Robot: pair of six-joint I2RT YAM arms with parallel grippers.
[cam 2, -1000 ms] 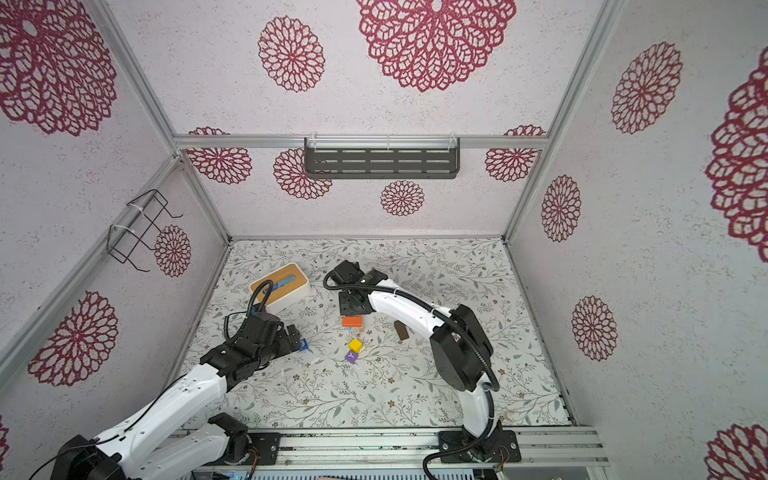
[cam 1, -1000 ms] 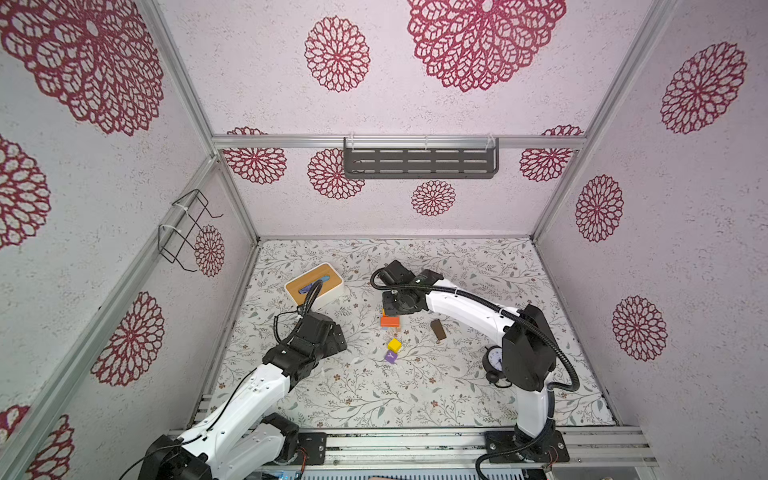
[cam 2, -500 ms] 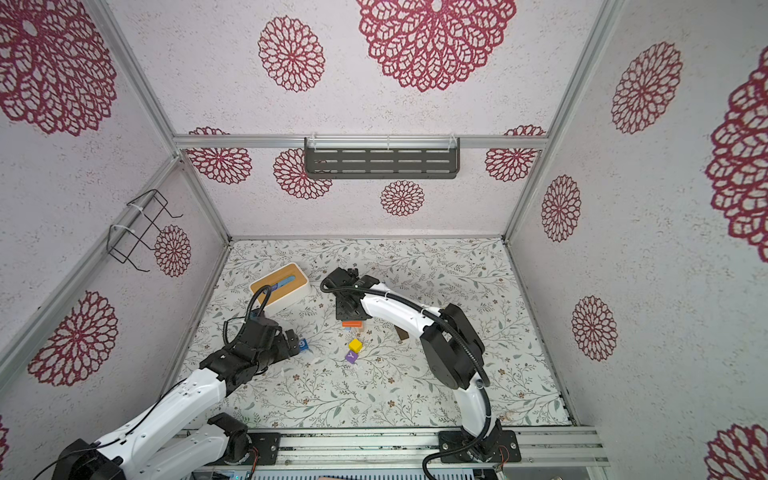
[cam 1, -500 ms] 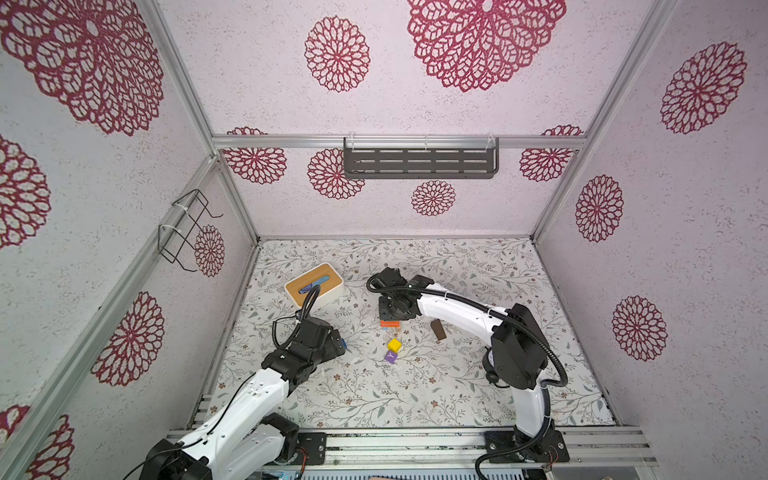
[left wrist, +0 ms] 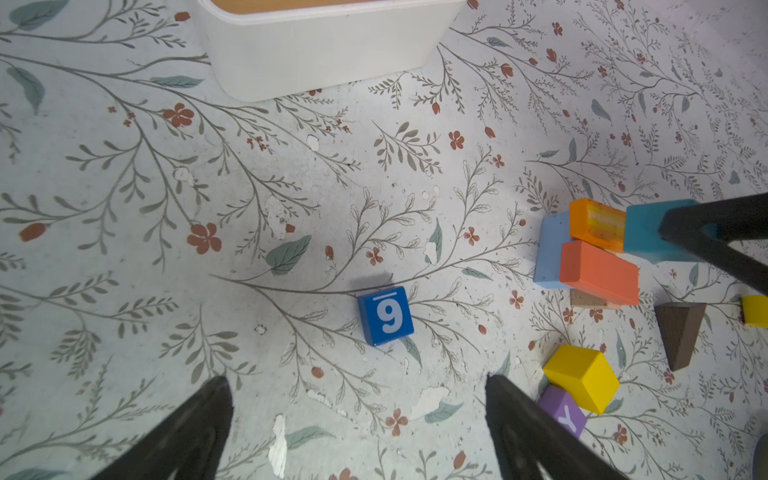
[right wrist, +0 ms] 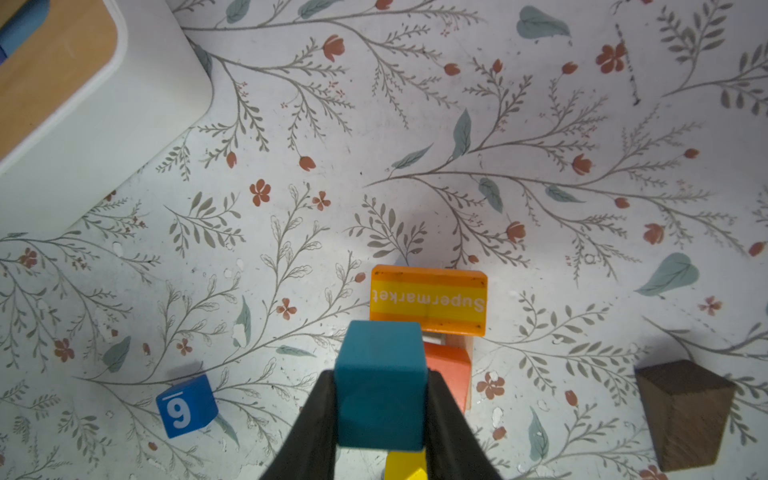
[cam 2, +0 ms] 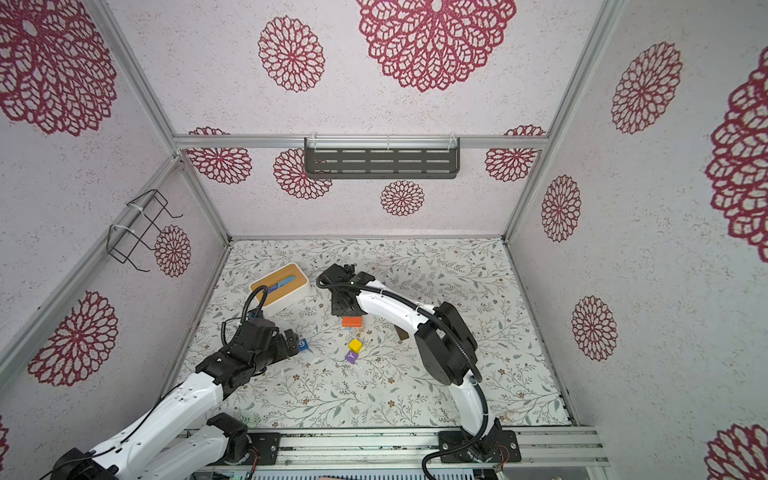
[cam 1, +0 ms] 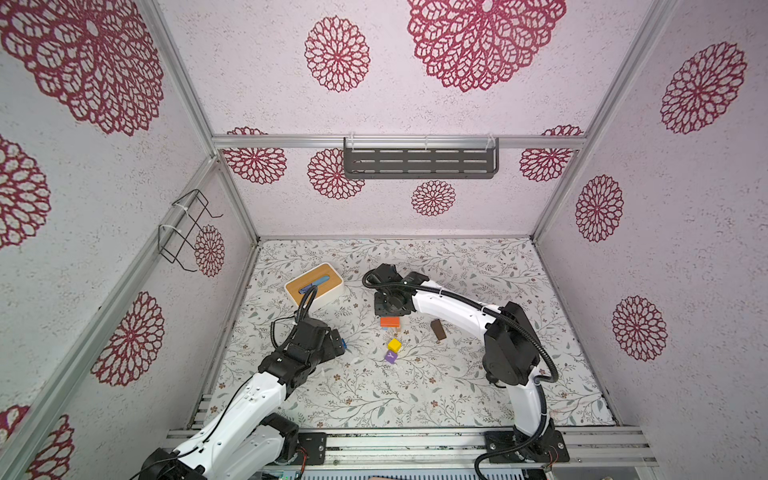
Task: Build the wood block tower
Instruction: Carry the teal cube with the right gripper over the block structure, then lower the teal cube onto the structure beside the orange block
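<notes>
My right gripper (right wrist: 381,374) is shut on a teal block (right wrist: 380,386) and holds it just over a low tower (left wrist: 598,272) of tan, light blue, orange-red and orange "Supermarket" blocks (right wrist: 428,303). In both top views its wrist covers the teal block, and the stack's orange top (cam 1: 389,321) (cam 2: 351,321) shows beside it. My left gripper (left wrist: 356,380) hangs open over the floor, a little short of the blue "9" cube (left wrist: 385,316) (cam 1: 343,344). A yellow cube (cam 1: 394,344), a purple "Y" cube (cam 1: 390,357) and a dark brown block (cam 1: 437,329) lie loose nearby.
A white box with a wooden lid (cam 1: 314,286) stands at the back left, close to both arms. A dark shelf (cam 1: 419,163) hangs on the back wall and a wire rack (cam 1: 187,228) on the left wall. Patterned walls close in three sides.
My right gripper has shifted slightly left with the teal block, closer over the stack. My left arm has barely moved, staying open.
</notes>
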